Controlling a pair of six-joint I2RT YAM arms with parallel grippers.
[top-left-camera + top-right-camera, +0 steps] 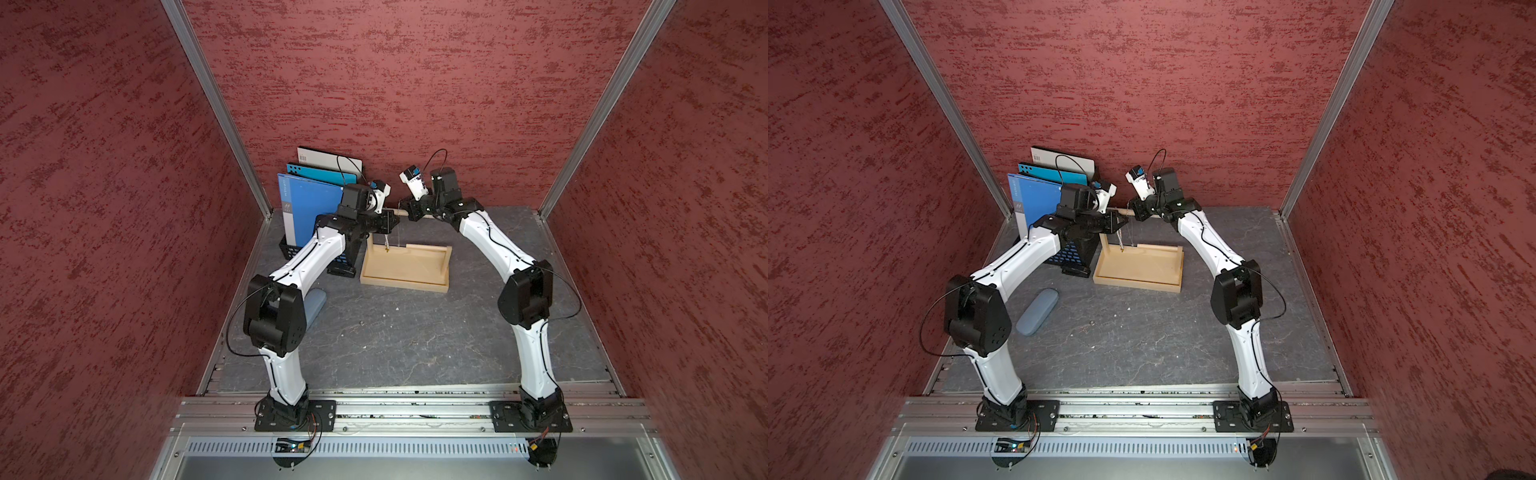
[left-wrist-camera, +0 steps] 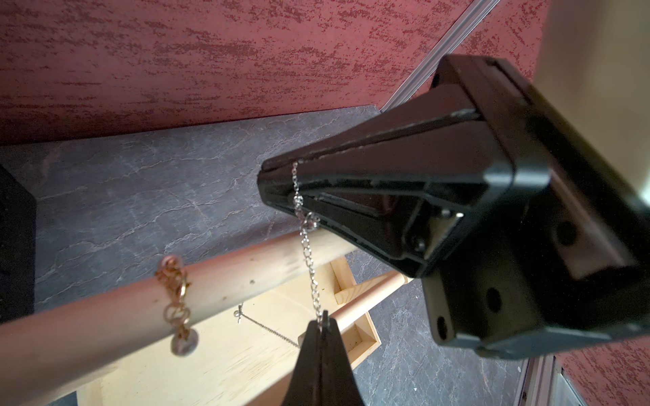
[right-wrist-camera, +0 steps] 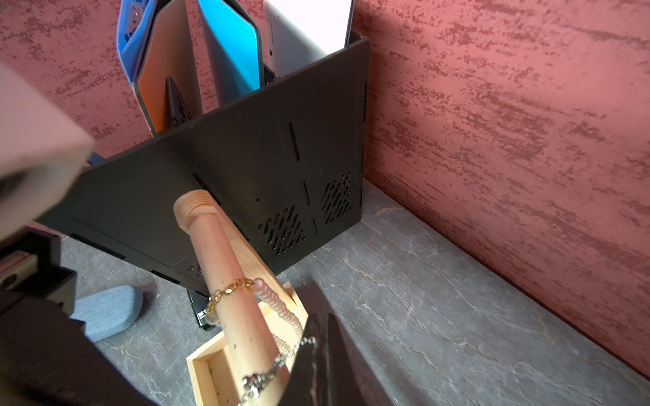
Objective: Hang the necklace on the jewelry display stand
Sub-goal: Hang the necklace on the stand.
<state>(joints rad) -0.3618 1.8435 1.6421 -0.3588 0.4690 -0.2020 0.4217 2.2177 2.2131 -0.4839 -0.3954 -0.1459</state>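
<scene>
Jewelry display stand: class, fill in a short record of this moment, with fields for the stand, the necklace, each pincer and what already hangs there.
Stand: pale wooden jewelry display stand with rimmed tray base, upright beside a black mesh file rack
Necklace: thin silver chain necklace, running across the long wooden dowel
Left pincer: shut on the chain
Right pincer: shut on another part of the chain
Already hanging: pink bead strand with gold chain, looped on the dowel
Status: necklace not yet released
</scene>
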